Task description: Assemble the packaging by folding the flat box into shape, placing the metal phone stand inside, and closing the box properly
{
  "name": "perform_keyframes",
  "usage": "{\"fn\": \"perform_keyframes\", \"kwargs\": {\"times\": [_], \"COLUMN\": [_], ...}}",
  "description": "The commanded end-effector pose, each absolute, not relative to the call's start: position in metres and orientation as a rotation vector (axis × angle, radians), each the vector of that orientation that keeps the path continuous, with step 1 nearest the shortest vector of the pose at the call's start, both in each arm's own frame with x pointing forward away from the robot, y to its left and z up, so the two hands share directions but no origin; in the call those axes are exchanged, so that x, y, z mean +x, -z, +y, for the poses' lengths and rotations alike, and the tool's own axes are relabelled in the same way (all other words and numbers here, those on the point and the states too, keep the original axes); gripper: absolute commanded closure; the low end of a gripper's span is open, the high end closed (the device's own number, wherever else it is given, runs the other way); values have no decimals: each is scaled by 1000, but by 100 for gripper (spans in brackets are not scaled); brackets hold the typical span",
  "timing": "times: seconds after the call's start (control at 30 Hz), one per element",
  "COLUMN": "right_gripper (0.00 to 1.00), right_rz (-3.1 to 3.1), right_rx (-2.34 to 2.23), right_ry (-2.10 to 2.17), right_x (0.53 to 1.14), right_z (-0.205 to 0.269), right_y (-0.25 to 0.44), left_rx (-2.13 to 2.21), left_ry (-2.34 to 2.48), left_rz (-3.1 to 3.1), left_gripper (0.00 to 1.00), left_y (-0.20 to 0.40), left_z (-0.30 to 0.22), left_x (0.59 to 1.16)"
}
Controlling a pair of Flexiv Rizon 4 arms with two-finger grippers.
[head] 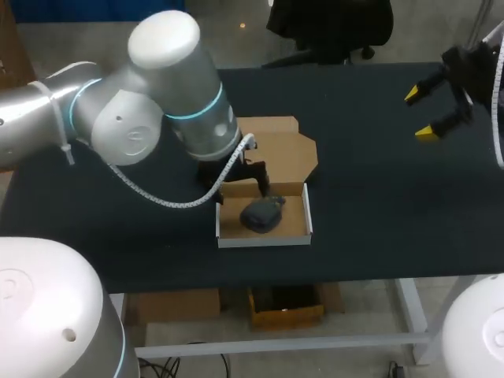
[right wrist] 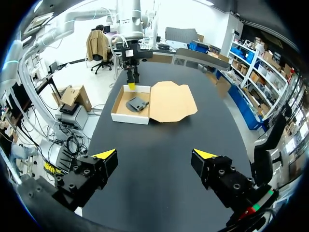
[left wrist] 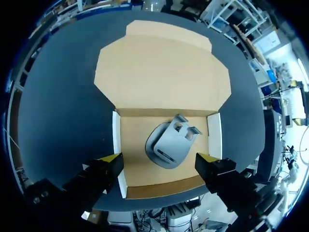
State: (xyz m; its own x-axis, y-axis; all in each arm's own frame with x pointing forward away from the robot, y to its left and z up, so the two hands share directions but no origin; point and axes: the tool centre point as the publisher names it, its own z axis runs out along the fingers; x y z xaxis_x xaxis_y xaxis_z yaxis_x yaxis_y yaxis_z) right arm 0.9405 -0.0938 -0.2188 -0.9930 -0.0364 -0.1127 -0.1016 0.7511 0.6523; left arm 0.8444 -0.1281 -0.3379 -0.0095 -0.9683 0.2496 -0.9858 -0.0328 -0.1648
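One stand [head: 262, 214] lying in the box [head: 232, 226] at the tabletop's [head: 378, 205] front edge, lid [head: 283, 150] flat open; my left gripper [left wrist: 159, 159] above it and my right gripper [head: 419, 114] near the far right corner both gape empty; risk: the stand's raised part could jam the closing lid.

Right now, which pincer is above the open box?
The left pincer: the box holding the phone stand lies under it; the right pincer is far off.
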Motion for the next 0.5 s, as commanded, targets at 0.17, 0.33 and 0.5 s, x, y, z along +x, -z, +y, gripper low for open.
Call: {"fn": "perform_keyframes", "kwargs": {"times": [0.17,0.33,0.5], "right_gripper": [0,0,0], "right_rz": [2932,2932,2960], "right_rx": [-182,-182,-301], "right_ry": [-1108,-1108,-1076], "right_x": [951,951,977], "right_z": [-91,-91,-66], "right_y": [218,218,203], "left_rx": [2046,2046,1912], "left_ry": [-613,-613,-784], "left_rz": [-2053,-2053,-2023], "left_gripper": [0,0,0], "left_y": [339,339,335], "left_z": [-104,-104,-63], "left_x": [849,849,894]}}
